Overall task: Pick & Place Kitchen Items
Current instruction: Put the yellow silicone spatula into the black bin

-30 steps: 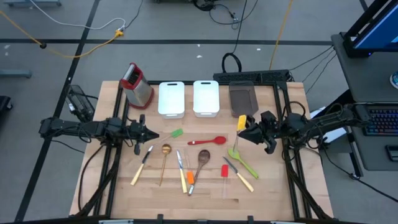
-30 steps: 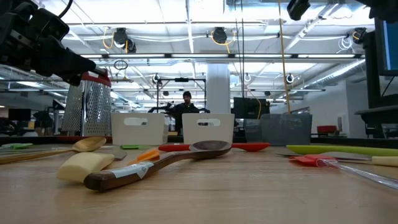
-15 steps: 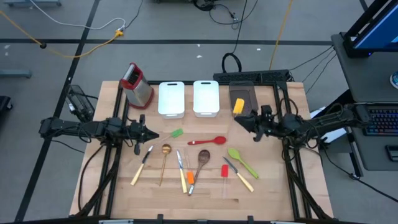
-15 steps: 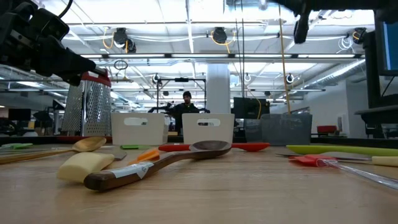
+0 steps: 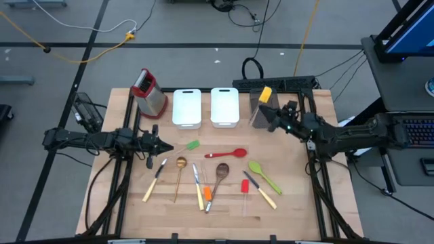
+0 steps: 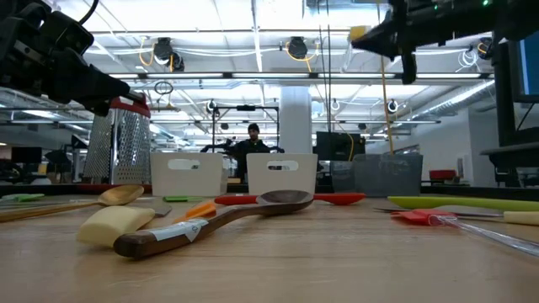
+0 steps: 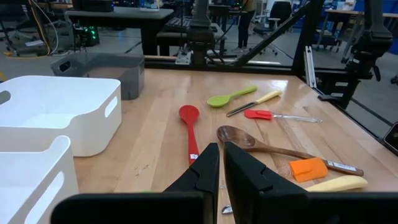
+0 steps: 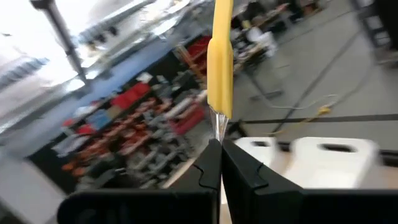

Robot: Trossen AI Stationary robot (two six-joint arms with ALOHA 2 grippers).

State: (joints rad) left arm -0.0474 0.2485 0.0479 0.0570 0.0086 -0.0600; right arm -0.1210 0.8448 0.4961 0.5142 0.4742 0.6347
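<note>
Right pincer [image 5: 269, 112] gripping yellow spatula [image 8: 220, 59], handle visible wrist-view only

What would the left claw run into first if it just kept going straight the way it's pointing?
Probably the green spatula, lying just ahead of the shut left gripper in the high view. The gripper seems to hover above the table, so it might pass over it.

R gripper [image 5: 266, 110] w/ the yellow spatula [image 5: 264, 94] has swung from over the tabletop's right-middle, by the green spoon [image 5: 263, 175], toward 12 o'clock; now above the grey tray [image 5: 260, 118] at the back edge. Spatula blade, earlier pointing just past 12 o'clock beside the tray, now sits over the tray's far rim. In the low view it's come into sight, up high.
</note>
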